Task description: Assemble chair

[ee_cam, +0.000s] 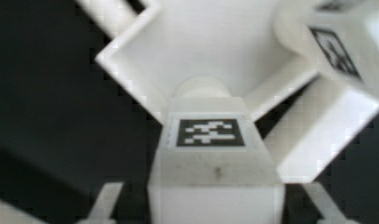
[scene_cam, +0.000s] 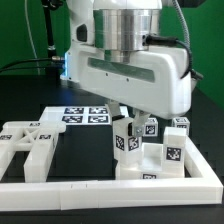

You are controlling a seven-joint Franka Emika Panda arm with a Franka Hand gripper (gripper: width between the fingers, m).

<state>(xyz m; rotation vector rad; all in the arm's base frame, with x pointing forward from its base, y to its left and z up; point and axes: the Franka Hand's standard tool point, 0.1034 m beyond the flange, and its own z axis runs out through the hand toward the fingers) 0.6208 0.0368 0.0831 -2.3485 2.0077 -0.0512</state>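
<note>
The chair is in loose white pieces with black-and-white tags. In the exterior view several upright tagged posts (scene_cam: 150, 130) cluster at the right, and a flat open-frame piece (scene_cam: 25, 140) lies at the left. My gripper (scene_cam: 126, 128) has come down over the nearest tagged post (scene_cam: 126, 142). In the wrist view that post (ee_cam: 209, 133) fills the middle, tag up. My gripper (ee_cam: 212, 208) stands astride it, one finger (ee_cam: 111, 200) on each side, clear of its flanks. Behind it lies an angled white piece (ee_cam: 150, 60).
A long white L-shaped rail (scene_cam: 100, 190) borders the front and the exterior view's right. The marker board (scene_cam: 80, 113) lies behind the pieces. Another tagged piece (ee_cam: 337, 45) sits close beside the nearest post. The tabletop is black.
</note>
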